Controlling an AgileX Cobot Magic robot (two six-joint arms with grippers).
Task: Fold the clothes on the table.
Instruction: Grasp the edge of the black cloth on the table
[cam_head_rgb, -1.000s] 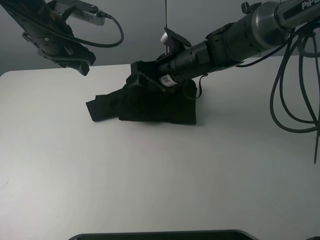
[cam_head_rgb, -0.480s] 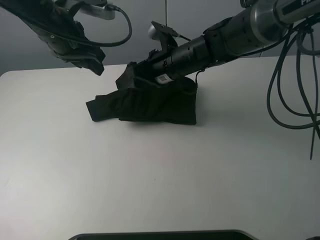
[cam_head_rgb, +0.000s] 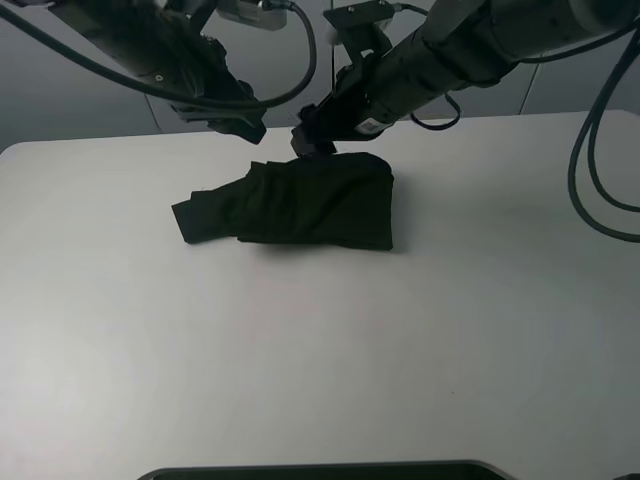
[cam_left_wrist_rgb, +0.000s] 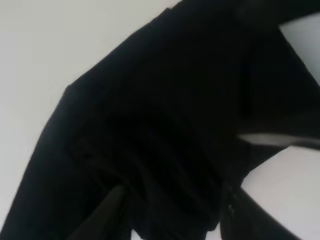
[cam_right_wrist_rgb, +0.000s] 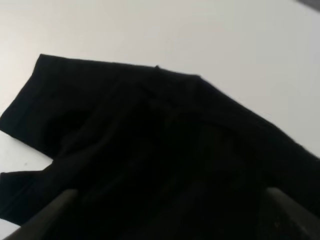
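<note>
- Two tools are up over the cloth: the left tool (cam_head_rgb: 245, 128) and the right tool (cam_head_rgb: 308, 142) hang side by side, close but not touching, above the far edge of the black T-shirt (cam_head_rgb: 310, 205).
- Left tool first: its fingers (cam_left_wrist_rgb: 107, 210) stand apart in the wrist view with nothing pinched between them, and black cloth fills the space underneath.
- From the high camera, the left tool's tip sits just above the shirt's far edge. I can't tell whether it brushes the fabric.
- Now the right tool: its fingers (cam_right_wrist_rgb: 60, 212) are spread wide, out at the corners of its wrist view, and grip nothing. The shirt lies below them.
- The right tool's tip hovers just over the far edge too, right beside the left tool.
- The black T-shirt lies on the white worktop (cam_head_rgb: 300, 350), directly beneath both tools and running out toward the near side, folded into a compact dark bundle.
- One flap, which looks like a sleeve (cam_head_rgb: 200, 218), pokes out of the bundle past the left tool's side and lies flat on the worktop.
- The squarer, fuller end of the bundle sits on the right tool's side.
- Soft creases run across the top layer below the left tool.
- Black cables (cam_head_rgb: 600, 150) loop down behind the right tool, well apart from the shirt.
</note>
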